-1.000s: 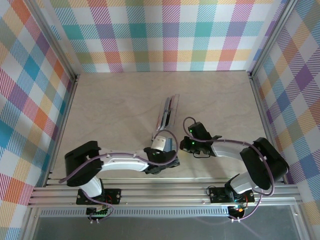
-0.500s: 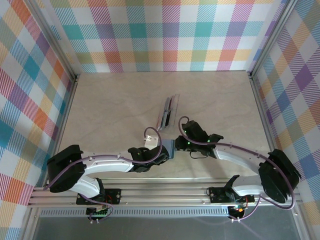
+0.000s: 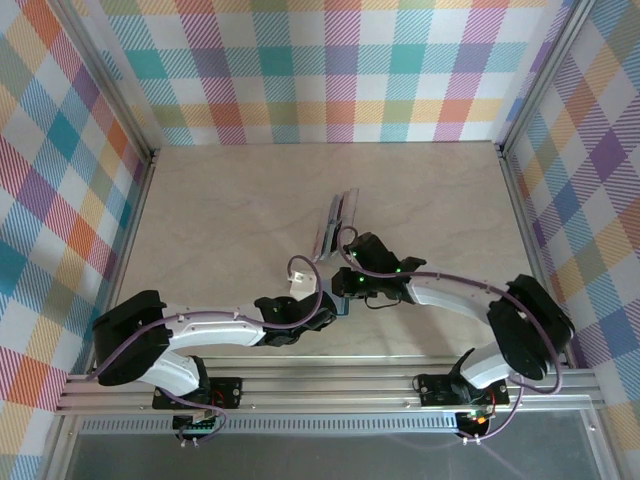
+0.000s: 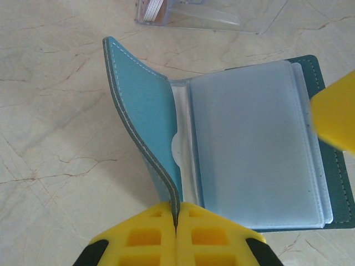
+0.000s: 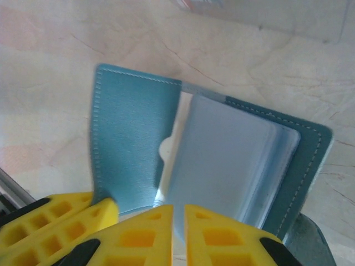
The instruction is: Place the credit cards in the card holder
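The teal card holder (image 4: 266, 138) lies open on the table. Its left cover (image 4: 147, 116) stands raised, and my left gripper (image 4: 176, 206) is shut on the cover's near edge. Clear sleeves (image 5: 222, 155) lie stacked on the right half. My right gripper (image 5: 178, 208) reaches in from the opposite side, jaws slightly open above the holder. From above, both grippers meet at the holder (image 3: 344, 301). The credit cards (image 4: 154, 8) stand edge-on in a clear rack (image 3: 335, 225) just beyond the holder.
Checked walls on metal rails (image 3: 140, 190) box in the beige table (image 3: 230, 210) on three sides. The clear card rack stands close behind the right gripper. The arm bases sit on the rail (image 3: 330, 385) at the near edge.
The right gripper has moved left to the holder and its jaws now stand a slit apart above it. The left arm is still pinching the cover.
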### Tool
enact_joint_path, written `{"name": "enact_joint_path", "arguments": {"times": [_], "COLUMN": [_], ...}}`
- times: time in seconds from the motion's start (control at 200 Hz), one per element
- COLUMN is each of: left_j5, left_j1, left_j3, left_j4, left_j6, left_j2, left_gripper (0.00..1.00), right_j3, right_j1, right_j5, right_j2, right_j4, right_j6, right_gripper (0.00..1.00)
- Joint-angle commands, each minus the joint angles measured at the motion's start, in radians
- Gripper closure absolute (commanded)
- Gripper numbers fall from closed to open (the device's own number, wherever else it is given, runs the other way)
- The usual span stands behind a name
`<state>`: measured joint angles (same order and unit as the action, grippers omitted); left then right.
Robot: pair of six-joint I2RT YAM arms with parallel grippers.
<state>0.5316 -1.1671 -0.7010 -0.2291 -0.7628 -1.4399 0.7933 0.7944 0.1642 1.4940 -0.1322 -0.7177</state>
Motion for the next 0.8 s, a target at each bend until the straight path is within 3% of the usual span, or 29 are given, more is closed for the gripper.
{"name": "enact_joint_path", "arguments": {"times": [0.0, 0.27, 0.53, 0.795], "left_j5": [-0.046, 0.043, 0.117, 0.089], "left_j1": [-0.005, -0.006, -0.002, 0.017], "left_j3": [0.029, 0.05, 0.012, 0.002], "left_j4": [0.015, -0.087, -0.175, -0.152], "left_j6": [0.0, -0.072, -0.123, -0.129], "left_j2": [0.009, -0.006, -0.064, -0.161], "left_gripper": [1.0, 1.0, 0.65, 0.62], "right_j3": [-0.003, -0.04, -0.031, 0.028], "right_j1": [0.005, 0.005, 0.006, 0.029], "right_j5": [0.059, 0.009, -0.042, -0.153], "right_j2": [0.075, 0.163, 0.149, 0.091], "right_j4": [0.097, 0.101, 0.028, -0.109], "right_j6": [0.009, 0.001, 0.045, 0.108], "right_gripper": [0.87, 0.9, 0.86, 0.74]}}
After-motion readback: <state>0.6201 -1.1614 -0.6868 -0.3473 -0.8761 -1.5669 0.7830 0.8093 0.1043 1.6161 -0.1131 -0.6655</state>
